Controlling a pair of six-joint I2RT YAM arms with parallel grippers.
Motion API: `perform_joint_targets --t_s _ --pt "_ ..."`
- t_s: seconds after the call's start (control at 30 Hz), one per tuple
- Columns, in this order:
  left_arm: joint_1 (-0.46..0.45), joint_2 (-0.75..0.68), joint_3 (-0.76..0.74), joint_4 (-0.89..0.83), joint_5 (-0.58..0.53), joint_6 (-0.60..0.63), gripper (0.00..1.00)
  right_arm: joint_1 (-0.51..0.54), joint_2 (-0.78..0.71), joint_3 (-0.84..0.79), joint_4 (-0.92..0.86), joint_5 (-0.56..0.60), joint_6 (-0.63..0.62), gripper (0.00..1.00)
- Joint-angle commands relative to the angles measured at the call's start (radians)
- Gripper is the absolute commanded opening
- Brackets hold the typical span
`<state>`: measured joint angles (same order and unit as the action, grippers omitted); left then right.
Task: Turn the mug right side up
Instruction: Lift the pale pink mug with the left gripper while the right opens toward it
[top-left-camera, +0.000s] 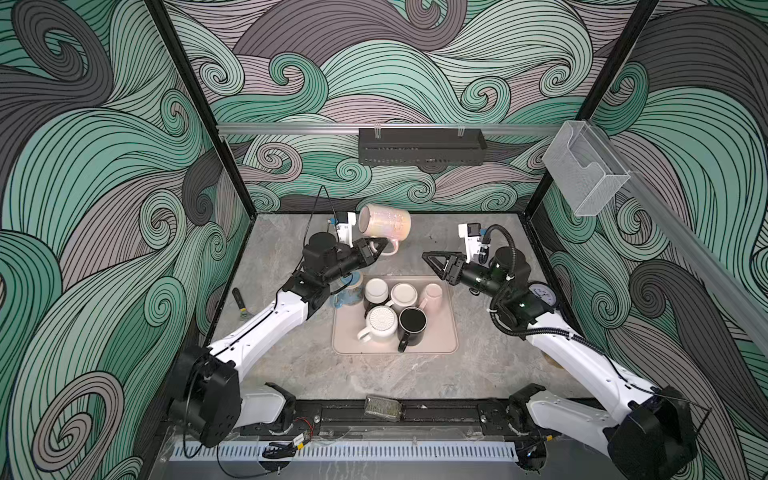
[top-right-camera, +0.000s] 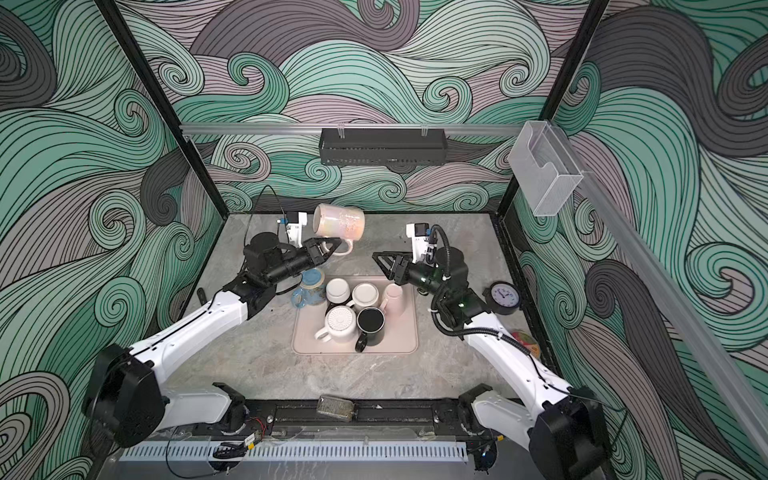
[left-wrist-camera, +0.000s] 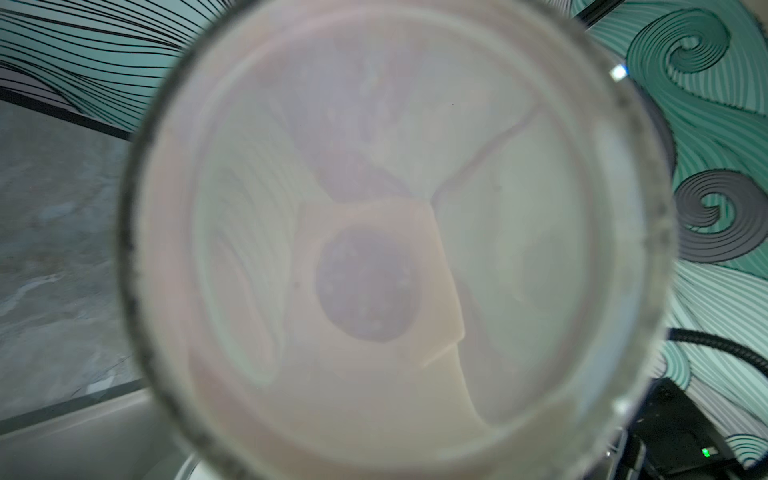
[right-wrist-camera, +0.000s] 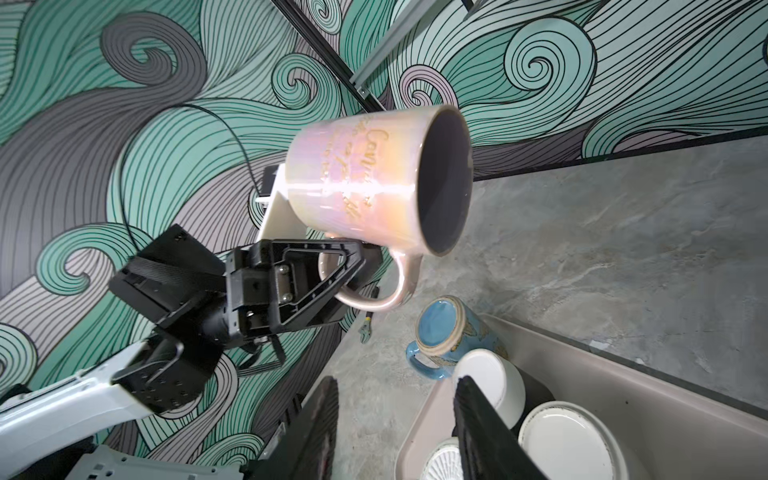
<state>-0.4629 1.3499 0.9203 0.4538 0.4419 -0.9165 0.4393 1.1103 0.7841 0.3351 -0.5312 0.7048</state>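
Note:
An iridescent pink mug (top-left-camera: 384, 224) (top-right-camera: 338, 222) hangs on its side above the back of the table, base to the left, mouth to the right, handle down. My left gripper (top-left-camera: 379, 245) (top-right-camera: 332, 246) is shut on the handle. In the right wrist view the mug (right-wrist-camera: 365, 183) shows its dark mouth, with the left gripper (right-wrist-camera: 357, 257) clamped through the handle loop. The mug's base (left-wrist-camera: 395, 249) fills the left wrist view and hides the jaws. My right gripper (top-left-camera: 429, 258) (top-right-camera: 379, 258) (right-wrist-camera: 395, 386) stands open and empty to the right of the mug.
A pink tray (top-left-camera: 440, 332) holds several mugs, most upside down, and an upright black mug (top-left-camera: 412, 322). A blue mug (top-left-camera: 349, 293) stands upside down at its left edge. A clock (top-right-camera: 504, 297) lies at the right wall, and a small tool (top-left-camera: 239, 301) at the left.

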Motion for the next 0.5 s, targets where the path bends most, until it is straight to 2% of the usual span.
perform_joint_targets --t_s 0.0,0.2,0.47 --pt "0.012 0.062 0.058 0.434 0.109 -0.214 0.0 -0.027 0.01 -0.021 0.143 -0.039 0.142 0.45" --pt "0.015 0.204 0.088 0.586 0.138 -0.346 0.0 -0.094 0.092 -0.034 0.332 -0.068 0.32 0.41" --pt "0.015 0.264 0.113 0.624 0.168 -0.374 0.0 -0.096 0.124 -0.038 0.326 -0.067 0.35 0.47"
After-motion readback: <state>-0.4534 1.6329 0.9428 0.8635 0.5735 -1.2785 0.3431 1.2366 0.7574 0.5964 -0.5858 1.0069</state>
